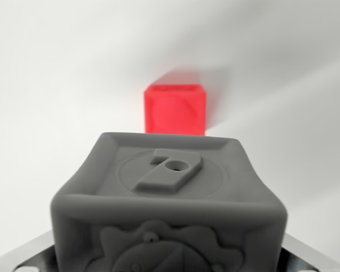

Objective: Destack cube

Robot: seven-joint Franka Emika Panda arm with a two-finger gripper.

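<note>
A grey cube (169, 198) with a raised figure 7 on its upper face fills the lower half of the wrist view, very close to the camera. My gripper (170, 263) is shut on it. Only the metal finger parts (22, 258) at the bottom left and bottom right corners show, pressed to the cube's sides. Beyond it, a smaller-looking red cube (175, 109) sits alone on the white surface (56, 85), apart from the grey cube. The grey cube's lower part is cut off by the frame's edge.
The white surface spreads on all sides of the red cube. Soft shadows fall across it at the upper right.
</note>
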